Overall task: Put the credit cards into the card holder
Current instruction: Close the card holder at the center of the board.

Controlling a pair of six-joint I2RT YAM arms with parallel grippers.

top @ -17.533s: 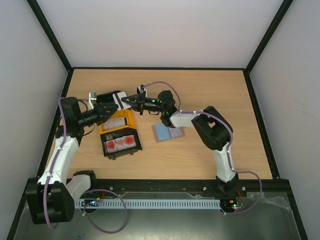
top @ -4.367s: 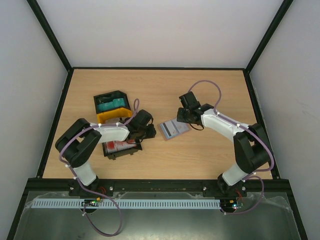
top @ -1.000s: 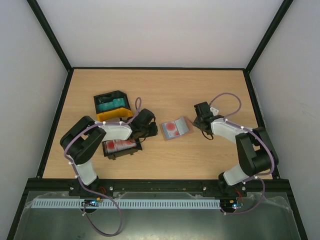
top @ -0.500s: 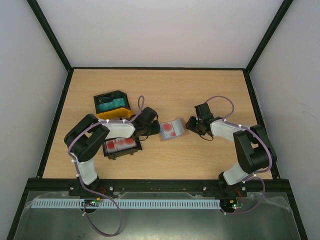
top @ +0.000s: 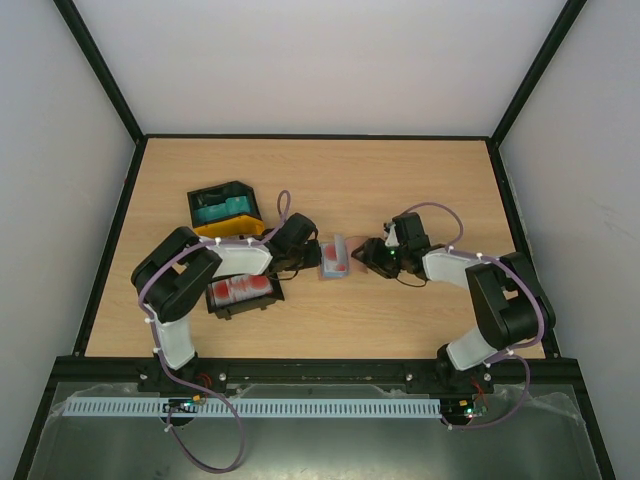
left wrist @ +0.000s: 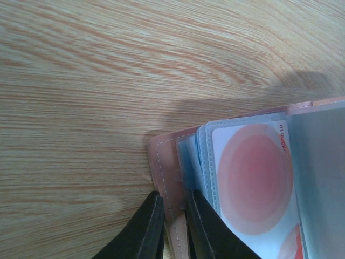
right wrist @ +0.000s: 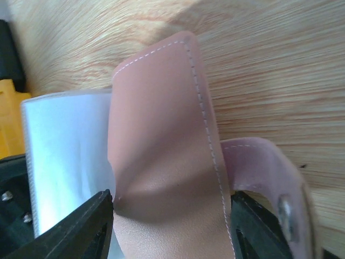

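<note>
A wooden table [top: 330,180] is seen from above, with both my arms reaching inward to meet at the card holder [top: 334,258]. It sits near the middle of the table, half folded, between my two claws. My left claw [left wrist: 173,197] is clamped on the card holder's left edge. In the left wrist view its two black fingers [left wrist: 151,226] pinch the stitched brown cover from either side. Just beside that grip, a red-and-white card [left wrist: 253,178] lies inside the holder, tucked in a pale blue see-through sleeve [left wrist: 204,156]. My right claw [right wrist: 171,197] is at the holder's right side. In the right wrist view the brown cover flap [right wrist: 161,124] stands raised off the table and fills the gap between my two widely spread fingers [right wrist: 81,229]. The flap's edges reach both fingers and it creases near one of them, but I cannot tell whether I am squeezing it or it only rests between them. A narrow strap [right wrist: 267,167] with a metal snap [right wrist: 281,208] curls out to one side of the flap. Pale sleeves [right wrist: 64,151] show on the flap's other side. Left of the card holder and apart from it, a black and yellow tray [top: 226,232] holds teal cards [top: 222,211]. Nearer to my bases, a black tray [top: 245,310] holds red-and-white cards [top: 240,291].
</note>
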